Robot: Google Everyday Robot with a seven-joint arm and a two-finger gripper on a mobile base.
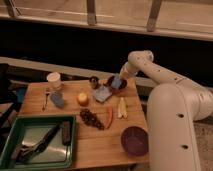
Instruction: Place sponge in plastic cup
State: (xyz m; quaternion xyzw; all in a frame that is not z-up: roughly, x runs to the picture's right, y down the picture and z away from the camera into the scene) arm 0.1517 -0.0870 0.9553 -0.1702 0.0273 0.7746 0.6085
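Note:
The white plastic cup stands at the far left corner of the wooden table. The dull-blue sponge is at the far right of the table, over a dark red bowl. My gripper is right at the sponge, on its upper right side, at the end of the white arm. I cannot tell whether the sponge is held or resting in the bowl. The cup is well to the left of the gripper, across the table.
A small dark metal cup, a pale blue flat pad, a blue-grey flat piece, a yellow fruit, grapes, a red chili and pale slices lie between. A green tray sits front left, a dark bowl front right.

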